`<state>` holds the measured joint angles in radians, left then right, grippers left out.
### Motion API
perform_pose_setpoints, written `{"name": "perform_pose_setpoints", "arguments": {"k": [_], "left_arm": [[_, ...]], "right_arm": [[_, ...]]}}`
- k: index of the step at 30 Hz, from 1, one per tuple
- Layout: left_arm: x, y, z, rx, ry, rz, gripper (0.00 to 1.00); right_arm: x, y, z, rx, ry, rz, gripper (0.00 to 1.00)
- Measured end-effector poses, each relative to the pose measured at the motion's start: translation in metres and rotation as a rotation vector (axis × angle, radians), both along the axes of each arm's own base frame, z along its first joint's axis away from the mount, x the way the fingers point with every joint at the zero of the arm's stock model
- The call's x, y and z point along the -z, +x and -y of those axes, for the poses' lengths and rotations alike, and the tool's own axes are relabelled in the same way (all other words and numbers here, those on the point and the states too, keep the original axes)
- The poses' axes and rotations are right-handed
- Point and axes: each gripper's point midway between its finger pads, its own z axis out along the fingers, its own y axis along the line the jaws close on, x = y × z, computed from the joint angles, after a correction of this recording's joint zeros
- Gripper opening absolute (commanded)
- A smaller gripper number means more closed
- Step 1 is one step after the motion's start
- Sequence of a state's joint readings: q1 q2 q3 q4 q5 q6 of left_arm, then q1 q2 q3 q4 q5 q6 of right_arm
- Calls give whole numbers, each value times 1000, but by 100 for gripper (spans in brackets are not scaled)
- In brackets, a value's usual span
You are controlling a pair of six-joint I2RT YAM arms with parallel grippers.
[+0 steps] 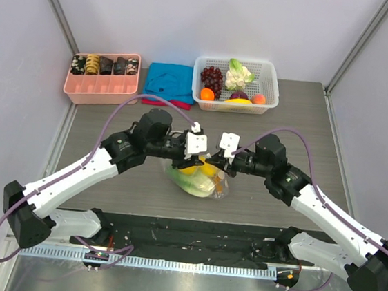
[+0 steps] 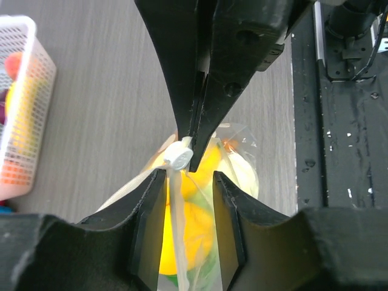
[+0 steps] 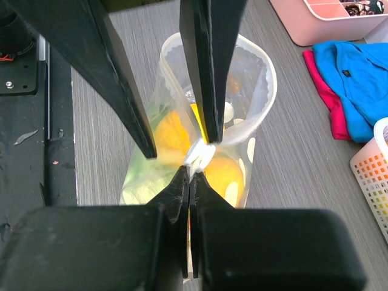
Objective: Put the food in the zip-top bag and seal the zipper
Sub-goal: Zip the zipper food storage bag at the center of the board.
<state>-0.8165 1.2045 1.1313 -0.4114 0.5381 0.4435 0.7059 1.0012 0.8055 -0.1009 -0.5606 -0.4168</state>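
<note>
The zip-top bag (image 1: 193,181) lies at the table's middle with yellow and orange round fruits (image 2: 188,233) and green lettuce (image 1: 184,183) inside. My right gripper (image 3: 191,173) is shut on the zipper (image 3: 201,151), pinching its bunched white end just above the bag. My left gripper (image 2: 189,179) faces it from the other side. Its jaws stand open around the zipper strip (image 2: 176,209), which runs close along the left finger (image 2: 148,224). In the top view both grippers (image 1: 193,163) (image 1: 218,167) meet over the bag's mouth.
A white lattice basket (image 1: 272,91) with more toy fruit stands at the back right. A blue and pink cloth (image 1: 169,80) lies beside it, with a pink tray (image 1: 103,87) of rolled patterned cloths at the back left. A black mat (image 1: 192,232) lines the near edge.
</note>
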Motion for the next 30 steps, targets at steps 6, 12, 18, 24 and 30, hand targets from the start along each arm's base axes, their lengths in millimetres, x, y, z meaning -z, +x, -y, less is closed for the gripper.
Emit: {"name": "perform_pose_setpoints", "arguments": {"k": [6,12,18,24,30], "left_arm": [[-24,-2,-5,20,-19,99,49],[-28,-3,-2,55,-18,127,49],[-24,1,8,86,-1,104,40],[-13,1,14,120,27,75,17],[-3,-1,13,130,54,35,6]], "right_arm": [[1,-1,0,-8,1,2,1],[3,-3,0,-24,-7,19,1],[1,-3,0,-29,-6,35,1],[1,-4,2,-27,-6,42,1],[5,-8,7,-15,-7,47,1]]}}
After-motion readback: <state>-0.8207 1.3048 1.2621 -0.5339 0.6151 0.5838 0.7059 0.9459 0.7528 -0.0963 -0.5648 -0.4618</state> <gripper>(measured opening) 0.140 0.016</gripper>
